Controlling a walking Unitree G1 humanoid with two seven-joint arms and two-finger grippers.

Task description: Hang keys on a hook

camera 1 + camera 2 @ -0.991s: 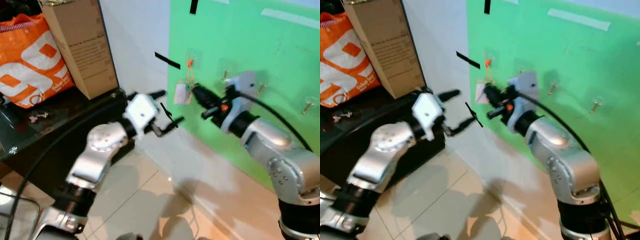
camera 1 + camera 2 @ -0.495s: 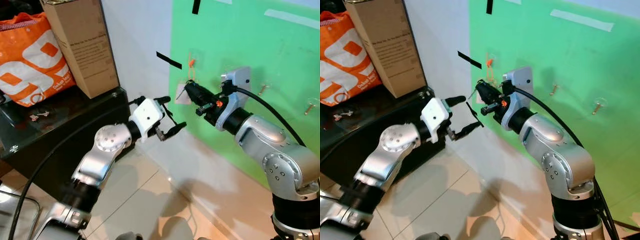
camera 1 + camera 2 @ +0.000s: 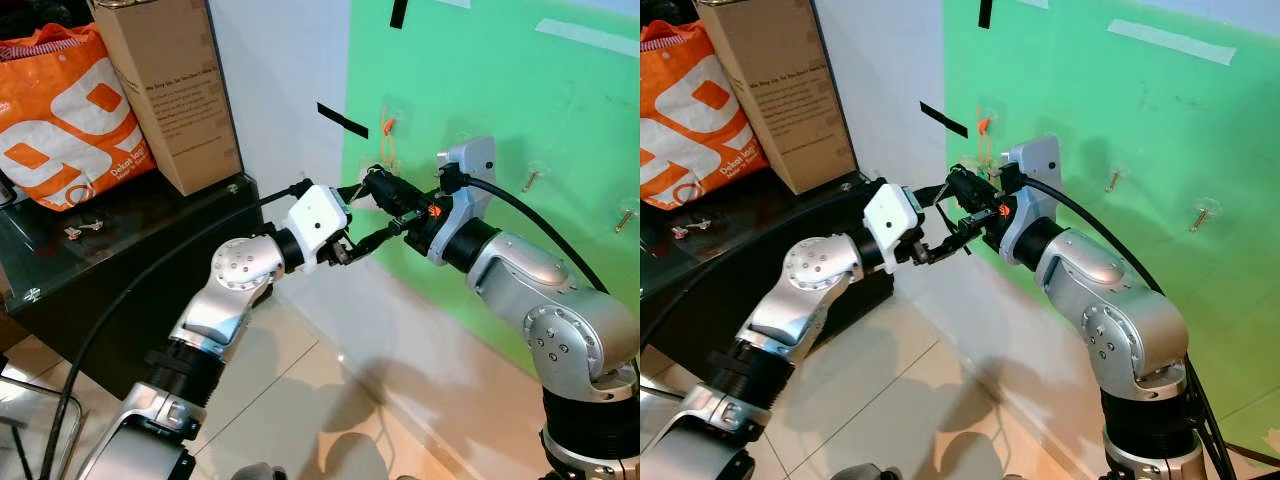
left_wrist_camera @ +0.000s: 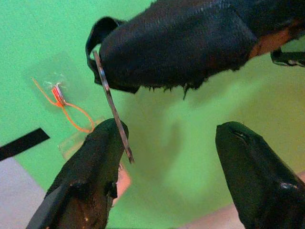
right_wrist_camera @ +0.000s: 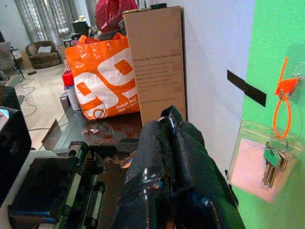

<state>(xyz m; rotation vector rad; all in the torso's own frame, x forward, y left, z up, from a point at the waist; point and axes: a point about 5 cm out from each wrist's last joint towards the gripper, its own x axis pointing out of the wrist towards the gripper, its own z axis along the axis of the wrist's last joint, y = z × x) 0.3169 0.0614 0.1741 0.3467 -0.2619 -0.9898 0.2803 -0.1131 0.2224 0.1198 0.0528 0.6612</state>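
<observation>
The keys (image 5: pixel 270 164) are hanging in front of a clear pouch (image 5: pixel 261 164) from an orange loop (image 5: pixel 281 107) on a hook (image 3: pixel 388 126) on the green wall panel (image 3: pixel 520 120). The right pincer (image 3: pixel 372 186) is sitting just beside that pouch with its fingers pressed together (a thin flat metal piece (image 4: pixel 112 107) is pinched at their tip). The left pincer (image 3: pixel 362 213) is reaching in with its fingers spread wide, bracketing the right pincer's tip and gripping nothing, beside the dark bench (image 3: pixel 110 240) carrying the orange bag (image 3: pixel 65 120) and cardboard box (image 3: pixel 170 85).

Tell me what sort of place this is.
Probably a lived-in home with a test corner: an armchair and curtains in the background, an orange shopping bag and cardboard box on a dark glass table, and a green wall panel fitted with hooks.
</observation>
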